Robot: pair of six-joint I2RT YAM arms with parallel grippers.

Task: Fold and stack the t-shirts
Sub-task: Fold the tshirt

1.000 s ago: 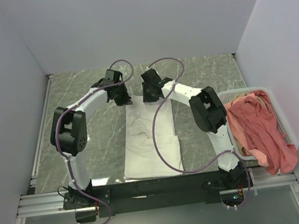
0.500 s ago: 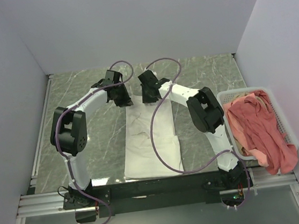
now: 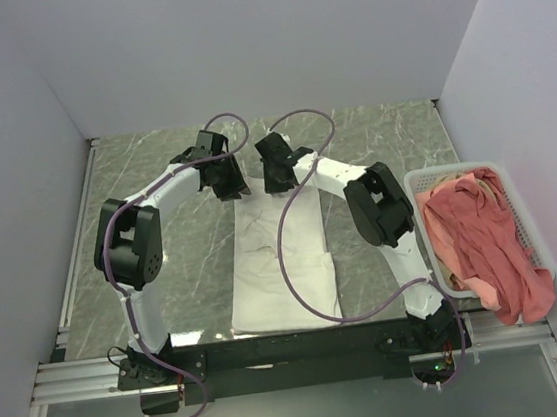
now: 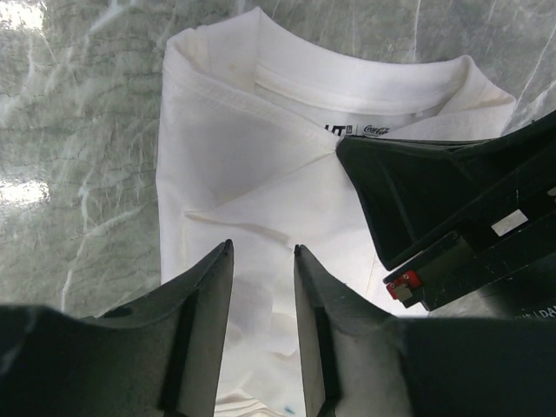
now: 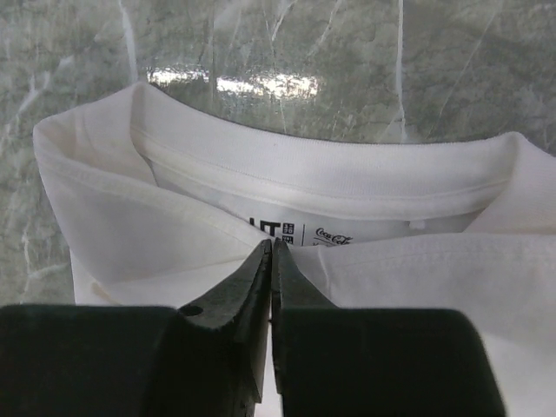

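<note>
Flat on the green marbled tabletop (image 3: 196,278), collar far: the long-folded white cotton t-shirt (image 3: 280,269). Left gripper (image 4: 262,250) half parted above it, empty; right gripper (image 5: 271,248) shut at the neck label (cloth pinched? cannot tell). Best to grip both shoulders evenly, then fold hemward slowly.

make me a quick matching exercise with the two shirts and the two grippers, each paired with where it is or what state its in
Column one:
1. white shirt
2. pink shirt
3. left gripper
4. right gripper

Column two:
a. heaped in the basket
b. jaws apart above the cloth
c. lying on the table
d. jaws closed on cloth by the collar

Pairs: 1-c, 2-a, 3-b, 4-d
</note>
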